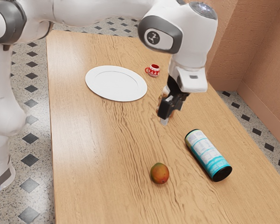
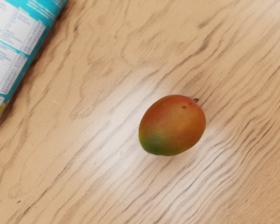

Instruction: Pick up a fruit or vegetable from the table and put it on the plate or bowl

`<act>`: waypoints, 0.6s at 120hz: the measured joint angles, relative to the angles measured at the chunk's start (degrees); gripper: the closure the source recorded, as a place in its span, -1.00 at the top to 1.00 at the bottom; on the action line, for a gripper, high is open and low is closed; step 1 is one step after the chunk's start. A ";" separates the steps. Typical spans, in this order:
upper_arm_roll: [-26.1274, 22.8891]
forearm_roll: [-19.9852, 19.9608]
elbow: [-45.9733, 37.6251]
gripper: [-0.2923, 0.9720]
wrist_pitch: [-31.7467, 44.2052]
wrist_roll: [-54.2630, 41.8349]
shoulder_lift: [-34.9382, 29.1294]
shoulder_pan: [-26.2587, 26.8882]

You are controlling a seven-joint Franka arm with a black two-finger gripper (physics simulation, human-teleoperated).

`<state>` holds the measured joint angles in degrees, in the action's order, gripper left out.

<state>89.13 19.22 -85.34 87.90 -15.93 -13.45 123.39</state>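
Hovering over the table (image 1: 84, 154) at frame centre: gripper (image 1: 164, 120), spread or pressed together impossible to tell. Lying at lower centre: mango (image 1: 159, 173), left of the can (image 1: 208, 155), well apart from the plate (image 1: 115, 83) at upper centre-left.

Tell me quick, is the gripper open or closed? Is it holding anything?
Gripper: cannot be told whether open or closed; it holds nothing, and the mango lies on the table.
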 joint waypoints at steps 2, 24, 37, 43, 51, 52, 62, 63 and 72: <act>-0.06 -0.23 -0.91 0.50 0.71 0.38 -0.16 0.91; -8.49 -1.40 -15.62 0.50 9.02 3.84 -5.75 -2.48; -14.37 -1.27 -21.27 0.50 14.56 5.47 -9.84 -8.68; -15.43 -0.58 -23.61 0.50 17.17 6.15 -11.84 -9.36; -15.81 0.02 -26.52 0.50 19.88 6.96 -13.22 -10.14; -15.80 0.08 -26.78 0.50 20.17 7.05 -13.33 -10.20; -15.60 0.57 -28.26 0.50 22.51 7.93 -14.06 -10.49; -15.57 0.60 -28.33 0.50 22.72 8.01 -14.15 -10.50; -15.02 0.82 -29.43 0.50 24.65 8.69 -14.99 -10.48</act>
<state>74.11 20.04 -114.77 112.54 -7.24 -28.43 112.91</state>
